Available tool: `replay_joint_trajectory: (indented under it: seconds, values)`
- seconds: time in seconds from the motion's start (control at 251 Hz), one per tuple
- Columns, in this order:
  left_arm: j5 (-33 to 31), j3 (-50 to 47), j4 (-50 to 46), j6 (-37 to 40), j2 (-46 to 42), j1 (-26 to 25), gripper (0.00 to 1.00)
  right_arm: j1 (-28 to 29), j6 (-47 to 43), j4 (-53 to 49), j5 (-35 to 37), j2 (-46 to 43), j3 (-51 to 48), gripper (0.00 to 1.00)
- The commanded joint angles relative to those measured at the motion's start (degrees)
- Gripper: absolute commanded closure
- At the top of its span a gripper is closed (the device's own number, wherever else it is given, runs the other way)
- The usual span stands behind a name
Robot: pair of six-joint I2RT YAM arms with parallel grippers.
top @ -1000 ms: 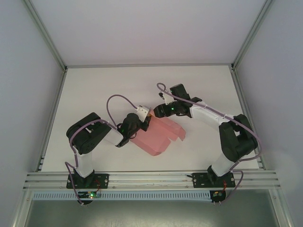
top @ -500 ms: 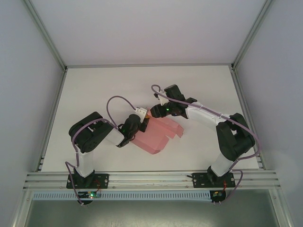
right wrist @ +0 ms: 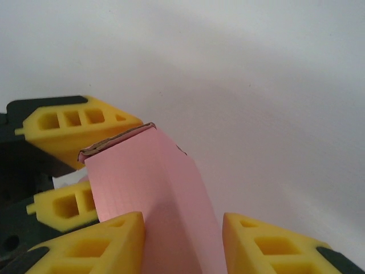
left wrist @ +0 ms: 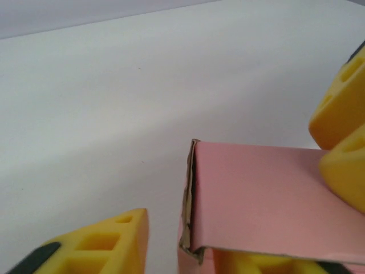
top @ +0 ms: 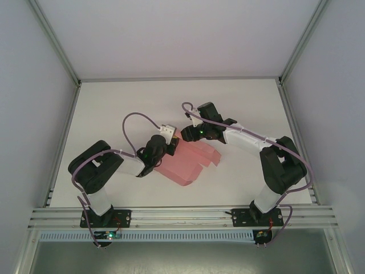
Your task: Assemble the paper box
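a robotics lab test cell: a bare white table point(top: 239, 97) is boxed in by plain pale wall panels point(top: 28, 114) and slanting aluminium frame posts point(top: 56, 44). along the near edge runs a slotted aluminium rail point(top: 182, 216) with two robot arms bolted to it, the left arm point(top: 105, 165) and the right arm point(top: 274, 165). purple cables point(top: 137, 120) loop off them, and a small lit circuit board point(top: 107, 234) sits under the left base.

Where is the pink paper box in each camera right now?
Top external: paper box at the centre of the table.
Left wrist: box at lower right.
Right wrist: box at bottom centre, rising to mid-frame.
Shared landmark: its brown-edged corner, far-left in the top view.
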Motion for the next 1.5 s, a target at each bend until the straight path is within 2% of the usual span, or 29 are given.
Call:
replay_joint_trajectory:
  seconds: [0.0, 0.088, 0.188, 0.271, 0.415, 0.499, 0.567, 0.678, 0.734, 0.858, 0.986, 1.09, 1.225, 1.493]
  values:
    - [-2.69, 2.75, -2.75, 1.46, 2.20, 0.30, 0.70, 0.79, 0.20, -9.17, 4.19, 3.40, -3.57, 0.59]
    - [-2.10, 3.69, -2.66, 1.65, 4.74, 0.23, 0.72, 0.77, 0.46, -9.17, 3.88, 3.44, -3.47, 0.59]
    - [-4.28, 1.68, 3.34, 1.46, 6.81, 0.23, 0.87, 0.81, 0.65, -9.17, 3.97, 3.09, -3.81, 0.59]
    - [-8.75, 0.66, 7.24, 1.89, 8.41, 0.23, 1.00, 0.77, 1.07, -8.99, 4.11, 2.72, -4.07, 0.60]
    - [-16.29, -0.68, 12.96, 4.95, 10.78, -0.10, 1.00, 0.78, 1.77, -9.17, 4.89, 1.67, -4.30, 0.62]
    - [-17.31, -0.64, 12.20, 5.95, 10.41, -0.39, 1.00, 0.86, 2.52, -9.17, 5.89, 0.75, -4.47, 0.62]
    - [-15.13, -0.91, 11.61, 5.21, 9.53, -0.33, 1.00, 0.91, 3.32, -9.00, 6.92, -0.14, -4.52, 0.59]
    - [-7.39, -1.97, 11.17, 2.23, 5.64, -0.36, 1.00, 0.30, 2.82, -9.18, 9.00, -3.70, -3.12, 0.48]
    - [-5.01, -1.63, 8.54, 0.76, 2.65, -0.35, 1.00, -0.62, 1.80, -9.96, 9.75, -6.71, -1.55, 0.39]
    - [-5.60, 0.55, -1.44, -0.89, -4.41, -0.32, 1.00, -3.17, -0.11, -11.96, 10.87, -15.36, 0.24, 0.24]
    - [-5.77, 0.96, -7.74, -2.00, -9.51, -0.32, 1.00, -5.52, -0.77, -11.99, 12.96, -25.55, -3.38, 0.10]
    - [-5.91, 0.51, -9.10, -2.46, -11.22, -0.35, 1.00, -6.93, -0.78, -12.85, 15.26, -32.31, -7.18, 0.08]
    - [-5.44, 2.47, -14.24, -4.21, -12.13, -0.36, 1.00, -7.61, -0.47, -13.08, 12.57, -37.82, -11.54, 0.09]
    - [-3.09, 2.65, -13.02, -5.50, -13.73, -0.25, 1.00, -8.19, 1.16, -11.16, 12.00, -36.42, -17.85, 0.10]
